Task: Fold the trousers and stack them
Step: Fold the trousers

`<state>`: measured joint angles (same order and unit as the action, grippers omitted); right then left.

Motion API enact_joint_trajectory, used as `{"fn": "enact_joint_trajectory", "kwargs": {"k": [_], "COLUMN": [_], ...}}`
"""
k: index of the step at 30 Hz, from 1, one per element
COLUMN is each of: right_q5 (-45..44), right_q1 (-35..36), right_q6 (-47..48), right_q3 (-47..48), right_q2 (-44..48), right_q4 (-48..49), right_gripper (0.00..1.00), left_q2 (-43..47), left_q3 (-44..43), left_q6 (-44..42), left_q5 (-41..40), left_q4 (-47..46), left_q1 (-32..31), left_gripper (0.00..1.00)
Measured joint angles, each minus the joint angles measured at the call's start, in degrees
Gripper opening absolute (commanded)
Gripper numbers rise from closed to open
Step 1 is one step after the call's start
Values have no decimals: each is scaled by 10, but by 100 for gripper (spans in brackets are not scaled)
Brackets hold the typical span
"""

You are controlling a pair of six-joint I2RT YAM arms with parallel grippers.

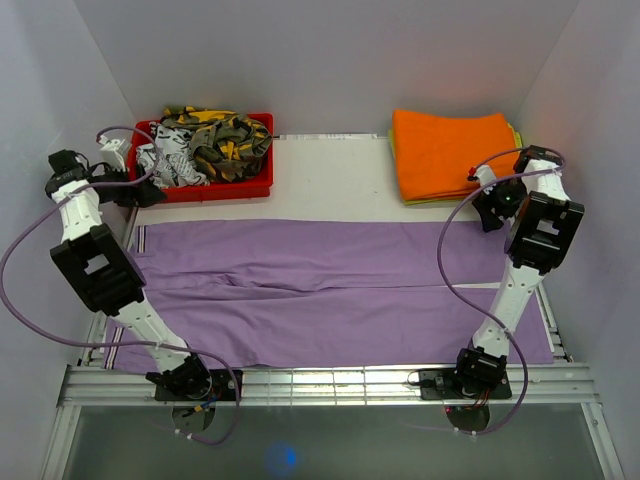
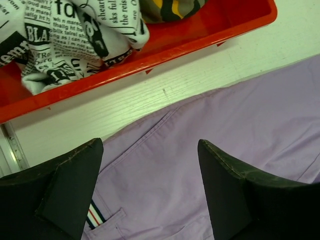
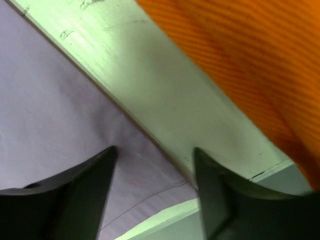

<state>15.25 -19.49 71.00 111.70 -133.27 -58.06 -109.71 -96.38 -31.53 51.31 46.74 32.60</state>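
The trousers (image 1: 330,290) lie flat across the middle of the table (image 1: 330,170), reaching almost from its left edge to its right edge. The waist is at the left and the two legs run side by side to the right, one far and one near. A few shallow creases show where the legs meet.

The left gripper (image 2: 150,150) hangs over the far left corner of the trousers. Its jaws are wide apart with nothing between them. In the left wrist view the cloth below the fingers (image 2: 75,185) shows a pocket seam and a small striped tab (image 2: 95,216). A strip of bare table lies between the trousers' far edge and the bin (image 2: 150,55).

The red bin stands at the far left of the table. It holds crumpled garments (image 1: 200,140), some with black-and-white print and some camouflage.

The right gripper (image 3: 155,155) hangs over the far right end of the trousers, near the leg hem. Its jaws are also apart and hold nothing. The right wrist view shows the trousers' edge, then a band of bare table, then the orange cloth (image 3: 240,65).

The orange cloth is folded at the far right of the table. A yellow-green cloth (image 1: 514,130) shows at its edge beneath it. Both lie apart from the trousers.
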Motion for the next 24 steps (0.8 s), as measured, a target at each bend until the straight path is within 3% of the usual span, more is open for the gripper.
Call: {"fn": "enact_joint_trajectory", "kwargs": {"k": [4, 5, 6, 8, 13, 24], "right_q5": [2, 1, 0, 0, -3, -7], "right_q1": [0, 0, 0, 0, 1, 5], "right_q6": [13, 15, 17, 21, 26, 29], "right_q3": [10, 10, 9, 1, -42, -84], "right_q2": [-7, -7, -7, -2, 24, 49], "right_q4": [-16, -20, -22, -24, -19, -19], "right_gripper": [37, 32, 19, 8, 8, 8], "left_q2": [-42, -55, -71, -92, -148, -244], "left_q3": [-40, -56, -75, -104, -164, -202], "left_q6": [-26, -43, -65, -105, -184, -298], "left_q5": [1, 1, -2, -10, -36, -96], "left_q4": [15, 26, 36, 56, 95, 134], "left_q1": [10, 11, 12, 11, 9, 3], "left_gripper": [75, 69, 67, 62, 57, 59]}}
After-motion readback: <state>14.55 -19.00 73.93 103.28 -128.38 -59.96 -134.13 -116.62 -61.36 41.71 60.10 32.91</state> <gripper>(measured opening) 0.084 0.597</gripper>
